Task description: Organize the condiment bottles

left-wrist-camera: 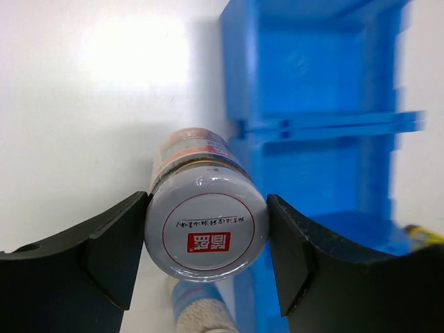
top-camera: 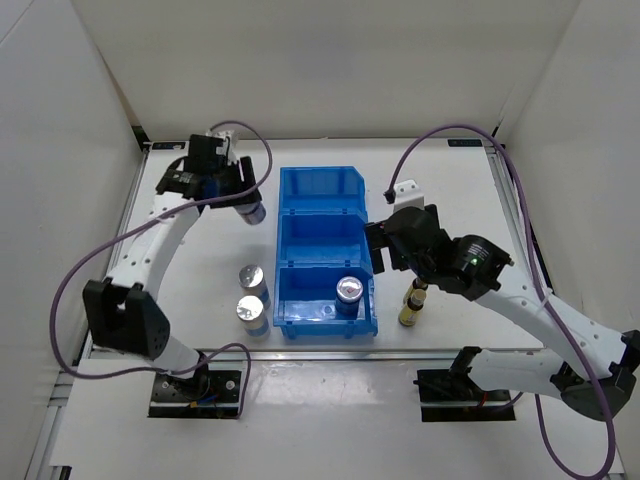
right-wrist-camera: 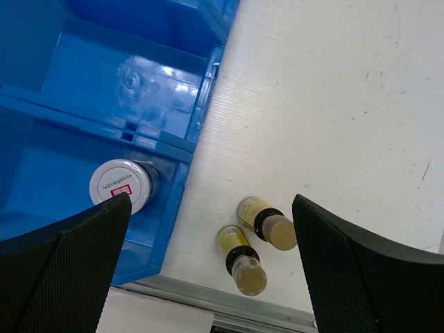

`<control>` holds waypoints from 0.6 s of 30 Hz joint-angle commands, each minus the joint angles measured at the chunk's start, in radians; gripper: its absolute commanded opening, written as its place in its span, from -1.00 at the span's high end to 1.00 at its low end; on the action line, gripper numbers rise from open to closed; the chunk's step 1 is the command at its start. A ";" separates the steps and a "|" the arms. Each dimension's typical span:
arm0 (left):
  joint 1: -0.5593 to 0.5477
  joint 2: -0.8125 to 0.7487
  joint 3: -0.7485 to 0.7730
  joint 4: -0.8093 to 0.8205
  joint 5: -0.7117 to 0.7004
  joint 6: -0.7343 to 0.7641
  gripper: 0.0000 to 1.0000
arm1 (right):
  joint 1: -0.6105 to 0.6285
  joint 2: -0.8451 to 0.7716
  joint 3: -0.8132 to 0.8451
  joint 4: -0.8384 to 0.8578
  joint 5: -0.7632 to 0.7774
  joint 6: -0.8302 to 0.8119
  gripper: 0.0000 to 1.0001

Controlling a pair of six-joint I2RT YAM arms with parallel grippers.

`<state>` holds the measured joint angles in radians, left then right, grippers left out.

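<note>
My left end effector pinches the red-and-white jar at its cap, just beside the blue bin and its left wall. Gripped so high on a smooth round lid, it could swivel, slip, or clip that wall. My right end effector hangs wide, empty.

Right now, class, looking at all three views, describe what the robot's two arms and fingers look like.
Both the left arm and right arm have white links with black joints. A purple cable loops along each. The right arm shows a small green light. The left fingers are smooth, curved black; the right fingers are black with fine dotted texture.
</note>
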<state>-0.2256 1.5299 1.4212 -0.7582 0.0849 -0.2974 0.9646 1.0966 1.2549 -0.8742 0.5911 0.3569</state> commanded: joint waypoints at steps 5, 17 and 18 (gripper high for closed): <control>-0.027 -0.237 0.117 0.017 0.231 0.006 0.32 | 0.005 -0.040 0.032 -0.026 0.091 0.024 -1.00; -0.276 -0.416 -0.018 0.017 0.383 0.096 0.42 | 0.005 0.003 0.061 -0.037 0.141 0.043 -1.00; -0.294 -0.403 -0.033 0.017 0.383 0.096 0.42 | 0.005 0.003 0.061 -0.037 0.150 0.063 -1.00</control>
<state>-0.4744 1.1183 1.4075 -0.7918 0.4126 -0.2211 0.9646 1.0927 1.2720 -0.9180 0.6914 0.3851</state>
